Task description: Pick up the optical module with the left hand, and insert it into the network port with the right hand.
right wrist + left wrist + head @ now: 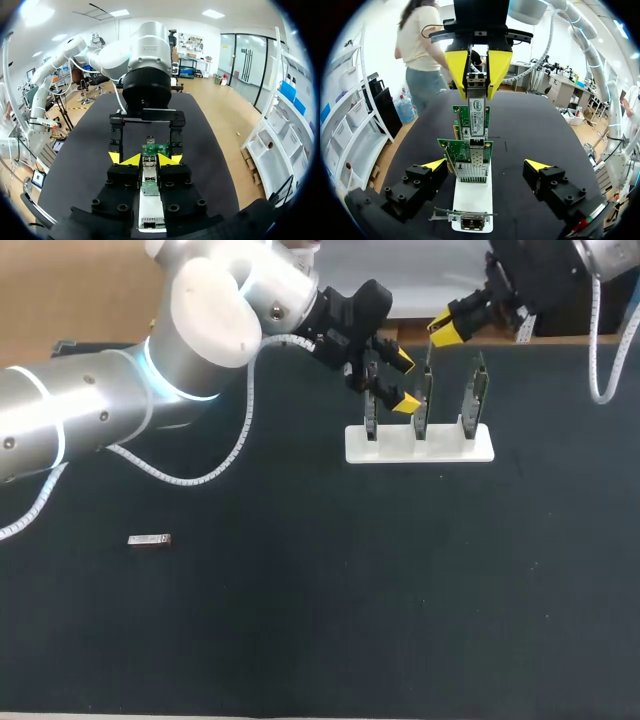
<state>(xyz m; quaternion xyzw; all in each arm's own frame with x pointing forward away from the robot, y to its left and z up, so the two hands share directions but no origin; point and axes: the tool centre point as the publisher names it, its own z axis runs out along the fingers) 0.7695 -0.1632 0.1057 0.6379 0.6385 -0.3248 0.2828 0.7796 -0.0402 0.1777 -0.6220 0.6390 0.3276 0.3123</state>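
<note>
Since my right jaws pinch the slim silver optical module (476, 112) upright above the middle green network card (470, 172) in the white plastic stand (420, 448), pickup looks done; my left jaws hang spread beside that stand; insertion remains.

Bright, even light falls from above on the dark matte worktop (320, 620), which shows almost no shadows in the head view. Soft glare sits on the glossy white shell of the left arm (100, 410), and a pale-blue ring glows at its joint. Ceiling panels (120, 12) blaze white in the right wrist view. The pale label of the optical module (476, 117) catches light in the left wrist view. Straight lines bow toward the rims of both wrist views.
</note>
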